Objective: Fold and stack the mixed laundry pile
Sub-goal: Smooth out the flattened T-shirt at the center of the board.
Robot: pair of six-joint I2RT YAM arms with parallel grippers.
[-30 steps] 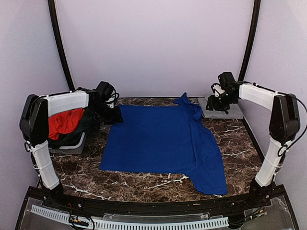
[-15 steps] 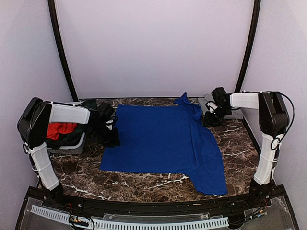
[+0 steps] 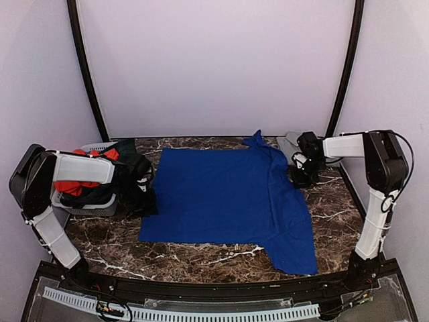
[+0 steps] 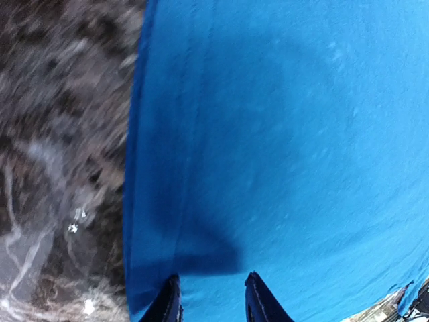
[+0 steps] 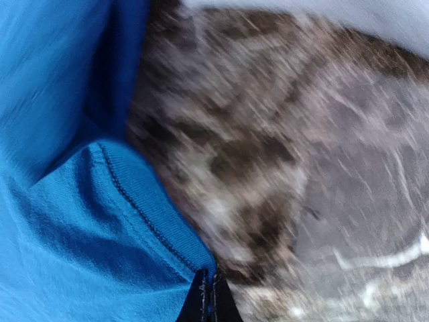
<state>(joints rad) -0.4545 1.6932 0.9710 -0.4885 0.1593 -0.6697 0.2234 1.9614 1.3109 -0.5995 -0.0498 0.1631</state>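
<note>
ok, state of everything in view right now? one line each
royal-blue cotton T-shirt: spread flat on the marble table, right side creased over, unfolded.
red-orange garment: crumpled in the small grey basket.
dark cloth: heaped in the same basket.
left hand: open, over the shirt's left edge.
right hand: shut, tips at a ribbed shirt hem; pinch unclear.

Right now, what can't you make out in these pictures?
Top view: the left arm covers most of the laundry pile in the basket; only red and dark cloth show.
Right wrist view: the right fingers are cut by the bottom edge; whether they pinch the blue T-shirt hem is unclear.
Both wrist views: the table is motion-blurred.
</note>
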